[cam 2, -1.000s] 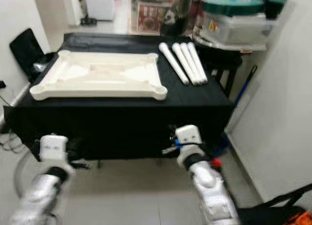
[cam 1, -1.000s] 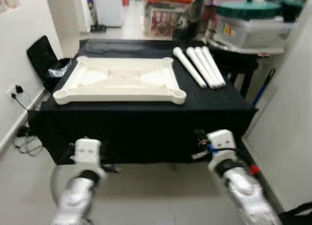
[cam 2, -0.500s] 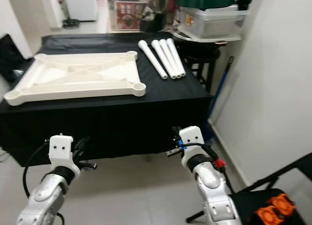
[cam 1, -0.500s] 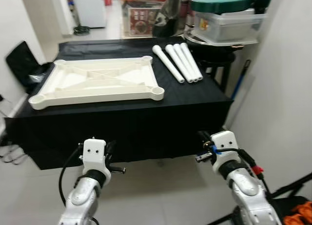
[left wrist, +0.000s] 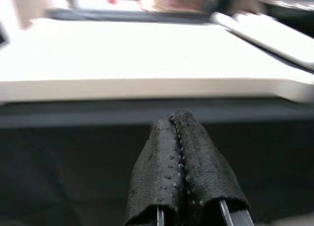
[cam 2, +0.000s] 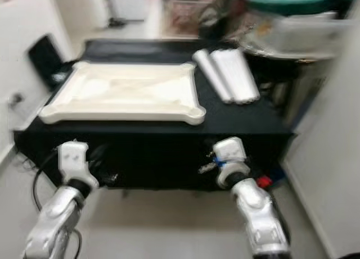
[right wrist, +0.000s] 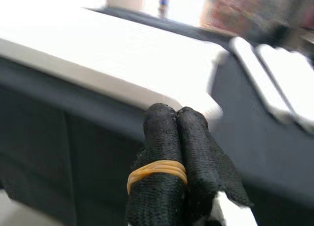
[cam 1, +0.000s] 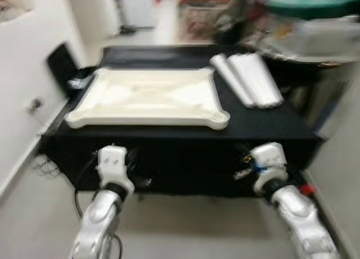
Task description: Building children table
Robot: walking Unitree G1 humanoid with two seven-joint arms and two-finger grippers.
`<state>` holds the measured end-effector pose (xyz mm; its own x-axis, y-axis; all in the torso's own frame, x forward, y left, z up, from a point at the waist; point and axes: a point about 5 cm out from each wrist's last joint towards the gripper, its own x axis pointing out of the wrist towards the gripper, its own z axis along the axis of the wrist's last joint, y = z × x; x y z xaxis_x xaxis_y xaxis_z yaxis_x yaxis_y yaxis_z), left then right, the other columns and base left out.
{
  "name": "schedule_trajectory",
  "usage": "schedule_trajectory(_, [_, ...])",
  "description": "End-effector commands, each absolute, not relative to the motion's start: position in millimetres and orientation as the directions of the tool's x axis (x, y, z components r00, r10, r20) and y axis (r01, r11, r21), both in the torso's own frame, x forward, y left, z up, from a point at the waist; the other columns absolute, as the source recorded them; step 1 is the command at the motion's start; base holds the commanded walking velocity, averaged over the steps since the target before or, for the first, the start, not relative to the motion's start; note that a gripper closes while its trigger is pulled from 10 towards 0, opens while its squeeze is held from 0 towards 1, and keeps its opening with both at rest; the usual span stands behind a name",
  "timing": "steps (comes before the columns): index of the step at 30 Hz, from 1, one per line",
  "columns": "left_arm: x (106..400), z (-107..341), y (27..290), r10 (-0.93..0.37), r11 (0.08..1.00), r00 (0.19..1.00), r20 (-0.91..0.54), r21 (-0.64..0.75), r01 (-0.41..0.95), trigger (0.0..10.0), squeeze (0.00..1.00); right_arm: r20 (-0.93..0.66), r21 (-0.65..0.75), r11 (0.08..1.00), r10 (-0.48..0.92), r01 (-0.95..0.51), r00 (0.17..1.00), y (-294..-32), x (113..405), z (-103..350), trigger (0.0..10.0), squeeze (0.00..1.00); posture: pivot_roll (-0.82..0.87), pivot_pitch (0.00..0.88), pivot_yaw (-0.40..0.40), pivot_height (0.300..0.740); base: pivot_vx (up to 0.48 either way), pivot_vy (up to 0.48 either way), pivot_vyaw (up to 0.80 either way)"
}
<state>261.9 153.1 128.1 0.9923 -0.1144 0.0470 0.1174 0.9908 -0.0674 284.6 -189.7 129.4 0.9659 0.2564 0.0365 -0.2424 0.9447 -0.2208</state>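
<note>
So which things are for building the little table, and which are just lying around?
For the job:
- white tabletop, lying flat on the black-covered table
- white legs, lying side by side to its right

Just lying about:
- clear bin with a green lid
- black bag by the wall

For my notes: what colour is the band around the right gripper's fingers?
Yellow-orange band, clearest in the right wrist view.

tabletop panel (cam 1: pixel 149 97) on cloth-covered table (cam 1: pixel 169 149), legs (cam 1: pixel 247 79) right of it, bins (cam 1: pixel 304 23) behind.
</note>
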Motion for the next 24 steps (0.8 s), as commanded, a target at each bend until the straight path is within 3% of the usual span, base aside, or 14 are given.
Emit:
schedule_trajectory(1, [260.5, 122.6, 158.8, -0.098, 0.992, 0.995, 0.025, -0.073, 0.1, 10.0, 0.0, 0.053, -0.188, 0.946, 0.278, -0.264, 0.959, -181.4, 286.1, 132.3, 10.0, 0.0, -0.03, 0.0, -0.035, 0.74, 0.368, 0.0, 0.0])
schedule_trajectory(8, [264.5, 135.1, 155.1, -0.138, 0.988, 0.988, 0.075, -0.066, 0.142, 10.0, 0.0, 0.16, -0.128, 0.967, 0.239, -0.22, 0.958, -186.7, 296.7, 163.7, 10.0, 0.0, -0.03, 0.0, -0.028, 0.74, 0.363, 0.0, 0.0])
schedule_trajectory(20, [273.4, 171.0, 151.6, -0.177, 0.979, 0.964, 0.199, -0.062, 0.192, 10.0, 0.0, 0.243, -0.087, 0.974, 0.224, -0.208, 0.944, -189.8, 306.1, 194.3, 10.0, 0.0, -0.03, 0.0, -0.031, 0.74, 0.356, 0.0, -0.8])
schedule_trajectory(24, [275.5, 178.0, 152.4, -0.172, 0.98, 0.96, 0.221, -0.061, 0.189, 10.0, 0.0, 0.197, -0.128, 0.971, 0.226, -0.203, 0.954, -190.5, 310.5, 193.6, 10.0, 0.0, -0.03, 0.0, -0.029, 0.74, 0.317, 0.0, 0.0])
